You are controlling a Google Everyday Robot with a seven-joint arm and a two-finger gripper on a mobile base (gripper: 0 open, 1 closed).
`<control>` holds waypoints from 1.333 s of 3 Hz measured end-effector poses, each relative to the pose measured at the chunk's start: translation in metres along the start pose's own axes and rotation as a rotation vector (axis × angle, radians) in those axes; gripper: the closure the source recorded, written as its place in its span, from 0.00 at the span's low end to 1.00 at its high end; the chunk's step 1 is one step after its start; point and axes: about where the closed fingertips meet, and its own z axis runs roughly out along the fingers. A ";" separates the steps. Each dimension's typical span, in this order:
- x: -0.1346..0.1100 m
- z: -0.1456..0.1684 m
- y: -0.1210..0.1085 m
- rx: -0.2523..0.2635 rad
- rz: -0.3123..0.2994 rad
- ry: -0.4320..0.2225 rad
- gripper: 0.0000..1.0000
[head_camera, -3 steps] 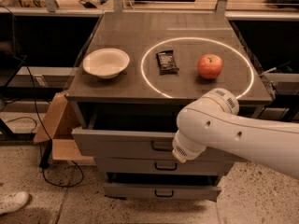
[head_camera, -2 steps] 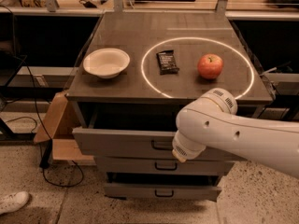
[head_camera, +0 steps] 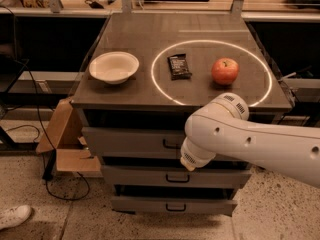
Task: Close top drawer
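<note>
The grey cabinet [head_camera: 180, 96] fills our view, and our white arm [head_camera: 260, 141] reaches across its front. The top drawer [head_camera: 125, 141] lies directly behind the gripper [head_camera: 191, 156], with its front pulled slightly out. We cannot tell whether the gripper is open or closed. On the cabinet top above the gripper sit a bowl [head_camera: 114, 66], an apple [head_camera: 225, 70] and a dark snack bar [head_camera: 179, 66]. The drawer's loop handle [head_camera: 170, 145] is just beside the gripper.
</note>
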 end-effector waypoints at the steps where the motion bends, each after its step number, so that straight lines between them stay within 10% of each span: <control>1: -0.025 0.010 0.000 -0.017 0.015 -0.035 1.00; 4: -0.028 0.013 0.001 -0.014 0.028 -0.036 1.00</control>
